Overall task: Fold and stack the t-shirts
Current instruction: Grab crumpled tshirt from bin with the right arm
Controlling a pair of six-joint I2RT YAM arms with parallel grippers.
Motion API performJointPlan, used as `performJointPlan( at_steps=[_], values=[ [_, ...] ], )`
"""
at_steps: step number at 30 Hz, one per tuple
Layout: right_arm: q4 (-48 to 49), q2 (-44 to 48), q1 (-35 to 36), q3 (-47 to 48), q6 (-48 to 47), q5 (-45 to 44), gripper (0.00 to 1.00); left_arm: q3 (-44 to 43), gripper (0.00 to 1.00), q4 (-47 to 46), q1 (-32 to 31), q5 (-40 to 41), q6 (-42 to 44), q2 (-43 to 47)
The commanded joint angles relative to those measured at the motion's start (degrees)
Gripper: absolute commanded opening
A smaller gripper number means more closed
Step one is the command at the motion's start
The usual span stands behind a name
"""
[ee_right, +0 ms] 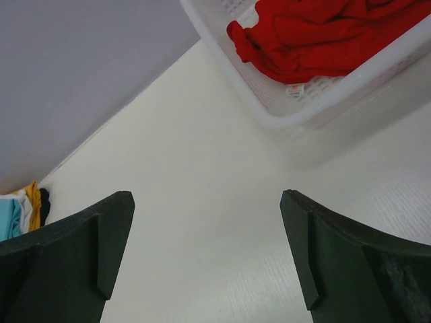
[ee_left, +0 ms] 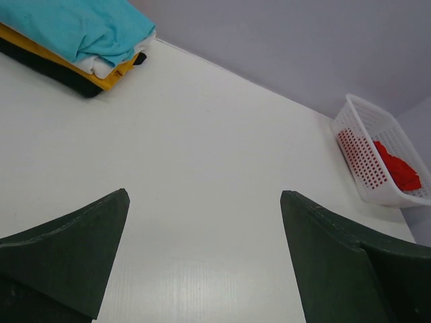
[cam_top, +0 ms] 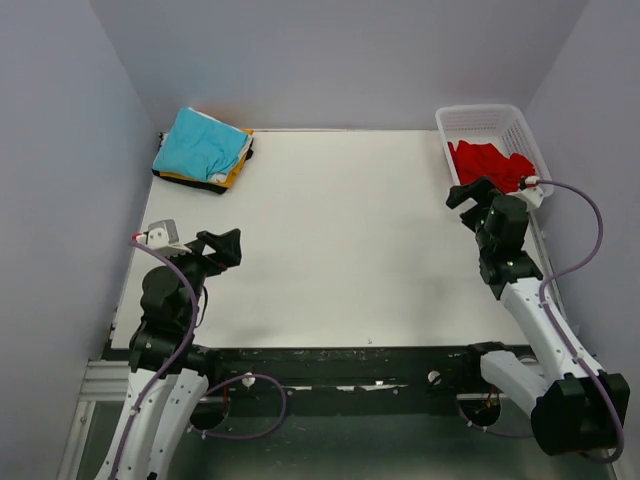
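While the folded stack sits at the table's far-left corner, the red t-shirt lies crumpled in the white basket, just beyond the right gripper, wide open and empty; the left gripper, likewise open, is well apart.

Soft matt cloth red t-shirt (crumpled) lies in a perforated white plastic basket on the smooth white table.
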State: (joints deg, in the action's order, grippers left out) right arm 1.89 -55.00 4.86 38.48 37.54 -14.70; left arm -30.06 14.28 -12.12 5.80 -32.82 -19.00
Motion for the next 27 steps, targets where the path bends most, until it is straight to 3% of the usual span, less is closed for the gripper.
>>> performJointPlan(
  at_steps=[1,7,10,13,16,27],
  values=[
    [-0.66,-1.90,-0.12,2.15,-0.82,-4.73,1.00,0.97,0.99,-1.10,0.08,-1.37,0.24,2.05],
    [7.98,-8.66,-0.12,6.86,-6.53,-7.82,1.00,1.49,0.99,-1.01,0.08,-1.09,0.21,2.14],
    [7.60,-17.39,-0.07,15.97,-12.84,-9.73,1.00,1.91,0.99,-1.25,0.06,-0.67,0.30,2.36],
    [3.01,-29.01,-0.15,27.05,-19.43,-13.30,1.00,2.12,0.99,-1.45,0.08,1.03,0.43,2.32],
    [-7.57,-42.85,-0.71,42.08,-20.66,-18.06,1.00,2.14,0.99,-1.17,0.03,2.14,0.54,1.78],
    [-27.13,-83.74,-6.99,86.48,-22.09,-13.84,1.00,2.15,0.99,-2.25,0.07,3.23,1.18,-1.88]
  ],
)
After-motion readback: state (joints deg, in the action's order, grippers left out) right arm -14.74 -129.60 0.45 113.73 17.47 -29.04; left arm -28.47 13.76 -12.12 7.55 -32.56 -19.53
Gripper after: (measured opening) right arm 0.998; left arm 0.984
